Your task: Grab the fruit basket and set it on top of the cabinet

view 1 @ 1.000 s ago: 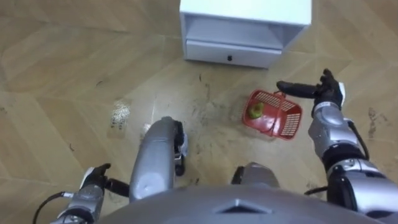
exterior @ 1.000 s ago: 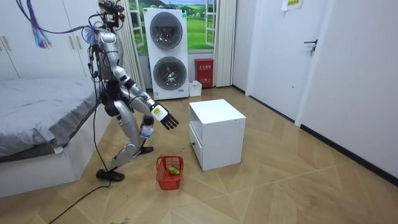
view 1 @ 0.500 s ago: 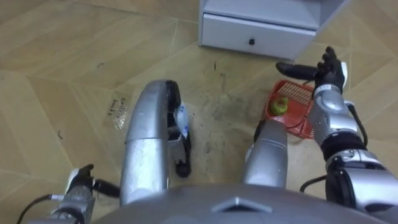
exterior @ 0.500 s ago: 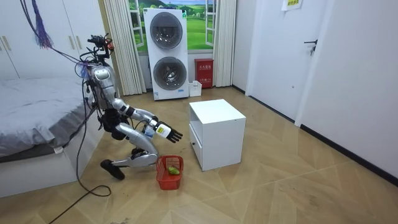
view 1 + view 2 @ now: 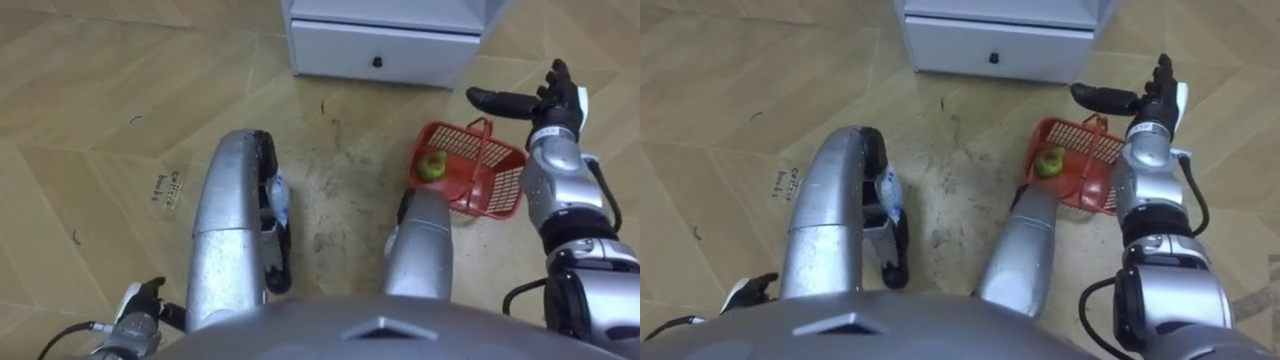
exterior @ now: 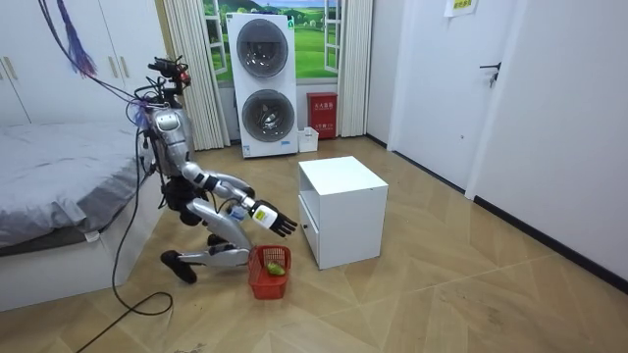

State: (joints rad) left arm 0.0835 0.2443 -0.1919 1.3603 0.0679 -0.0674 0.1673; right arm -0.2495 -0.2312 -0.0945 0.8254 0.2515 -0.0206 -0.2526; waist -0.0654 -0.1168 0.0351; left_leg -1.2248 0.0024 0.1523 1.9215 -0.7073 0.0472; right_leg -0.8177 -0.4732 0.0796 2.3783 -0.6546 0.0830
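**Red fruit basket on the floor, right robot hand open over it**

The fruit basket (image 5: 497, 187) is red plastic mesh and rectangular, with a thin handle (image 5: 483, 146) standing upright over it. 1 green fruit (image 5: 432, 167) lies inside. It sits on the wooden floor (image 5: 100, 120) just in front of the white cabinet (image 5: 385, 45), off the right end of its drawer (image 5: 350, 58).

The robot crouches low in front of the cabinet. The right robot hand (image 5: 548, 101) hovers above the basket, spread wide, holding nothing. The left robot hand (image 5: 140, 303) hangs well away from the cabinet; it is open and empty.

Red fruit basket (image 5: 470, 170) on floor
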